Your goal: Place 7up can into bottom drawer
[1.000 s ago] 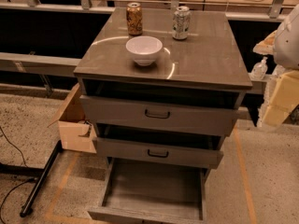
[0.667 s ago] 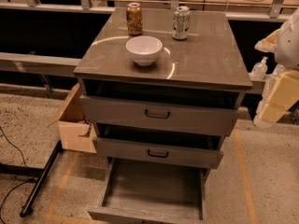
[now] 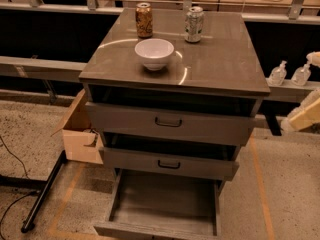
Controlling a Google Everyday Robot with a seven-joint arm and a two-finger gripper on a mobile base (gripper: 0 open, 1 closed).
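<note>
The 7up can [image 3: 194,24], pale silver with green markings, stands upright at the back of the grey cabinet top [image 3: 225,69]. The bottom drawer [image 3: 165,204] is pulled out wide, and its grey wood-grain floor is bare. My gripper [image 3: 305,116] shows only as a pale cream part at the right edge of the camera view. It is well to the right of the cabinet, above the height of the top, far from the can and holding nothing that I can see.
A brown-gold can [image 3: 144,20] stands left of the 7up can, with a white bowl [image 3: 154,53] in front of both. The two upper drawers are slightly ajar. A cardboard box [image 3: 80,134] and a black stand leg [image 3: 42,194] are on the left; two small bottles [image 3: 289,75] stand on the right.
The arm at the right has drawn back toward the frame edge, so less of it shows. The cans, bowl and drawers have not moved.
</note>
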